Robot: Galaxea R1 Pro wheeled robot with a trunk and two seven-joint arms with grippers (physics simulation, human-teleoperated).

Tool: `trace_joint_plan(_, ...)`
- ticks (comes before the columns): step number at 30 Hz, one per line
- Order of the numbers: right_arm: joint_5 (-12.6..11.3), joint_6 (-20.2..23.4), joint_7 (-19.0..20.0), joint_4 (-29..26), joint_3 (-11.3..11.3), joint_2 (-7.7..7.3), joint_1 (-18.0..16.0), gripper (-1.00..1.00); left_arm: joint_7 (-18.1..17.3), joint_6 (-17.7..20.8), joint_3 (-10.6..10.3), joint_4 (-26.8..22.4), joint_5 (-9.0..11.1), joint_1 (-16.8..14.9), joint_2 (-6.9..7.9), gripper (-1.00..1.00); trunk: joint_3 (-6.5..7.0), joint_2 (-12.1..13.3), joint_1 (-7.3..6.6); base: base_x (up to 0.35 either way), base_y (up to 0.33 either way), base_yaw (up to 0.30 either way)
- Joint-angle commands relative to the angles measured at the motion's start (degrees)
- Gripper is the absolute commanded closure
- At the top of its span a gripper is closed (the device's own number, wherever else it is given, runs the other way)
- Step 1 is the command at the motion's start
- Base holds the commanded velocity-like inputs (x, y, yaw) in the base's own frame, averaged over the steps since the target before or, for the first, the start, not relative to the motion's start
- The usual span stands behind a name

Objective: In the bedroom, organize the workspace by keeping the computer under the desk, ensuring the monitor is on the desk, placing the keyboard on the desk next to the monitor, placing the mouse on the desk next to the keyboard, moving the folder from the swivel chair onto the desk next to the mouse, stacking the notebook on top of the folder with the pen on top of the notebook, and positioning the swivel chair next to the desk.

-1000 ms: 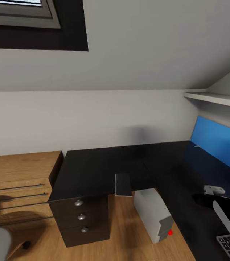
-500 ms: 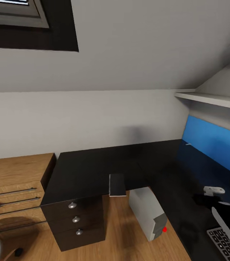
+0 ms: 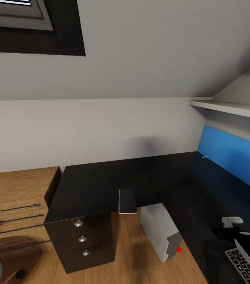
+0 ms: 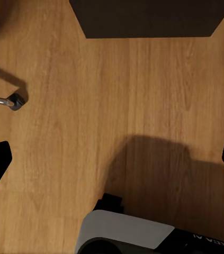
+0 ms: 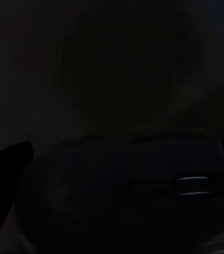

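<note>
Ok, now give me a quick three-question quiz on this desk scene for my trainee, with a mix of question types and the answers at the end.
1. True or false: the computer stands on top of the desk.
2. How many round knobs show on the black drawer unit? A) two B) three C) five
3. Fill in: the thin dark book with white edges at the desk's near edge, poking slightly past it, is the ____.

Key:
1. False. It stands on the wood floor, beside the drawer unit.
2. B
3. notebook
</note>
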Motion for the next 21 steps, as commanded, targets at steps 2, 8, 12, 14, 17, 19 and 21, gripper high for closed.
trace_joint_plan(2, -0.30, 0.35, 0.07, -0.05, 0.12, -0.04, -0.09, 1.00, 0.48, 0.26, -0.31, -0.12, 0.36, -0.02, 0.05, -1.00, -0.08, -0.05, 0.01, 0.000, 0.000, 0.000)
trace_joint_plan(8, -0.18, 0.46, 0.02, 0.02, 0.06, -0.04, -0.14, 1.00, 0.48, 0.26, -0.30, -0.12, 0.36, -0.02, 0.04, -1.00, -0.08, -0.05, 0.01, 0.000, 0.000, 0.000)
trace_joint_plan(12, -0.18, 0.61, 0.01, -0.04, 0.05, -0.01, -0.14, -1.00, 0.48, 0.25, -0.27, -0.12, 0.36, -0.02, 0.04, -1.00, -0.08, -0.05, 0.01, 0.000, 0.000, 0.000)
trace_joint_plan(14, -0.17, 0.65, 0.01, -0.05, 0.11, 0.03, -0.14, -1.00, 0.48, 0.27, -0.24, -0.12, 0.36, -0.02, 0.07, -1.00, -0.08, -0.05, 0.01, 0.000, 0.000, 0.000)
trace_joint_plan(17, -0.14, 0.67, 0.01, -0.05, 0.13, 0.04, -0.14, -1.00, 0.48, 0.26, -0.23, -0.12, 0.36, -0.02, 0.10, -1.00, -0.08, -0.05, 0.01, 0.000, 0.000, 0.000)
trace_joint_plan(19, -0.10, 0.61, 0.01, -0.05, 0.13, 0.04, -0.14, -1.00, 0.48, 0.26, -0.22, -0.12, 0.36, -0.02, 0.12, -1.00, -0.08, -0.05, 0.01, 0.000, 0.000, 0.000)
trace_joint_plan(21, -0.09, 0.56, 0.01, -0.05, 0.14, 0.06, -0.14, -1.00, 0.48, 0.26, -0.22, -0.12, 0.36, -0.02, 0.13, -1.00, -0.08, -0.05, 0.01, 0.000, 0.000, 0.000)
